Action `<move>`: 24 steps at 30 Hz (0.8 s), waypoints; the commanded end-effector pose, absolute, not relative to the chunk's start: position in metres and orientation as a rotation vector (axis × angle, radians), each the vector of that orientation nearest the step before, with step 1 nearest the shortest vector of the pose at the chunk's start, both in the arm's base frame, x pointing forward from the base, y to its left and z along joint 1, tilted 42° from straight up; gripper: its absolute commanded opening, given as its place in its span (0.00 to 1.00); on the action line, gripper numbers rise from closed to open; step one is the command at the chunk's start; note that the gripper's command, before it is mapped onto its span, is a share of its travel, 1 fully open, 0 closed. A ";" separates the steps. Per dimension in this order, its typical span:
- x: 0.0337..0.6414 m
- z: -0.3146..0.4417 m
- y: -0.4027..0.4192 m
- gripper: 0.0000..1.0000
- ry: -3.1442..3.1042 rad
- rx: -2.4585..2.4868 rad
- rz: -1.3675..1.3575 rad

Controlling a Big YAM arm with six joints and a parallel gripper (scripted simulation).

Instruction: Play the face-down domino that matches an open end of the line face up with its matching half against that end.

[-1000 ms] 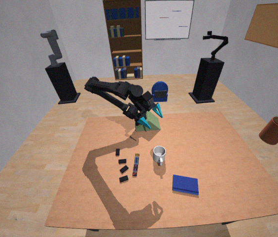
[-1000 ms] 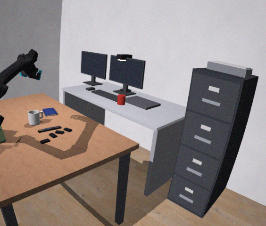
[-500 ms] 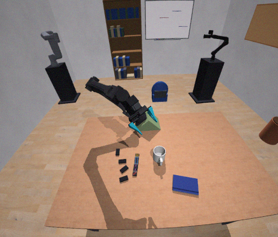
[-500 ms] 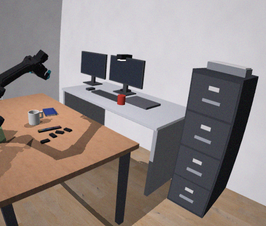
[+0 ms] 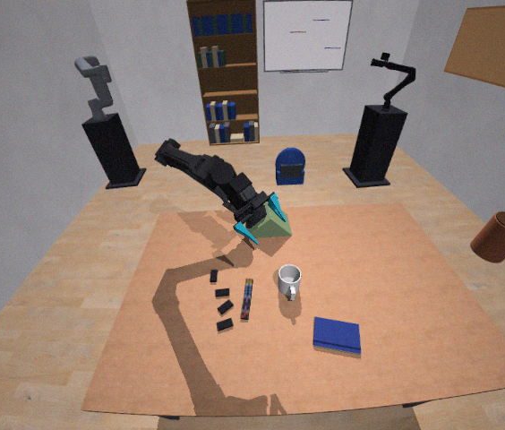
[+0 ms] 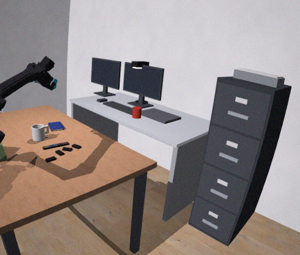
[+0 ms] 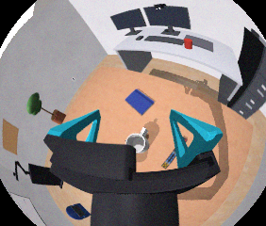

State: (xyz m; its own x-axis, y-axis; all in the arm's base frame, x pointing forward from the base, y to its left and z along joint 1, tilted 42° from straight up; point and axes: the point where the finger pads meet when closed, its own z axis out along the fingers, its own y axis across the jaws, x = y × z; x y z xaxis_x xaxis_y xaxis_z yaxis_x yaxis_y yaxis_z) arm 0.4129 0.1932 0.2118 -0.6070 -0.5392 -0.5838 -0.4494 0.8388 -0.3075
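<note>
The line of face-up dominoes (image 5: 246, 298) (image 6: 56, 145) (image 7: 170, 159) lies straight, with a yellow end nearest the robot base and reddish marks at the other end; its pips are too small to read. Several black face-down dominoes lie beside it: one (image 5: 214, 275) (image 6: 50, 159) nearest the base, one (image 5: 222, 292) (image 6: 59, 152) crosswise, a slanted one (image 5: 225, 306) (image 6: 67, 149) and a last one (image 5: 224, 324) (image 6: 76, 146) farthest out. In the wrist view a finger hides part of the line, and no face-down domino shows. My gripper (image 5: 271, 232) (image 7: 135, 112) is open and empty, high above the table.
A white mug (image 5: 288, 279) (image 6: 38, 133) (image 7: 136, 142) stands beside the line, on the side away from the face-down dominoes. A blue book (image 5: 337, 335) (image 6: 56, 126) (image 7: 140, 102) lies farther out. The arm's green base (image 5: 271, 224) stands at the table's edge.
</note>
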 end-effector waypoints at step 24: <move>0.445 0.259 0.182 1.00 2.219 -0.577 -0.105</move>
